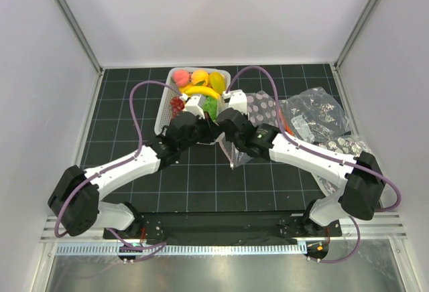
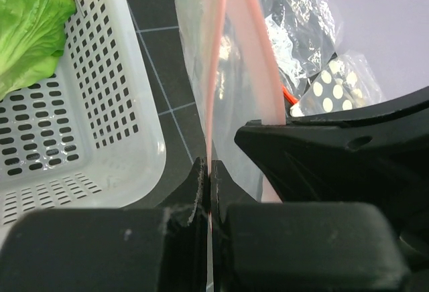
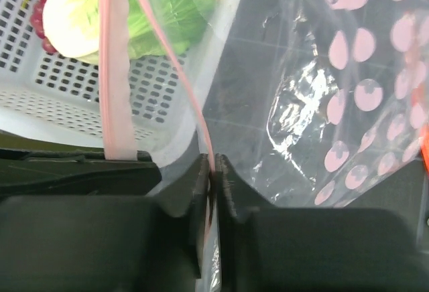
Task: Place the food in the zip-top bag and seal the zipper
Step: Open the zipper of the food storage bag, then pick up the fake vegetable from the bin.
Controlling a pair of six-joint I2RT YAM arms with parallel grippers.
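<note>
Basket (image 1: 163,119) holding cabbage (image 1: 211,108), banana (image 1: 200,92), peach (image 1: 181,76), grapes (image 1: 177,104); beside it, zipper (image 2: 216,71) of zip-top bag (image 1: 261,108) clamped in left gripper (image 2: 207,170) and right gripper (image 3: 212,166).

Bright, even light is falling from above in the top view. The white walls (image 1: 201,17) are glowing and the black mat (image 1: 120,104) is looking dark, with shadows hardly showing on it. The crinkly bags (image 1: 312,108) are glinting with small white spots. Up close, the left fingers (image 2: 193,191) are showing black and fuzzy. The pink strip (image 2: 213,71) is blurring near them, while the basket (image 2: 100,104) is looking sharp. The right fingers (image 3: 231,185) are fuzzy too, and the dotted bag (image 3: 369,94) is looking soft.
</note>
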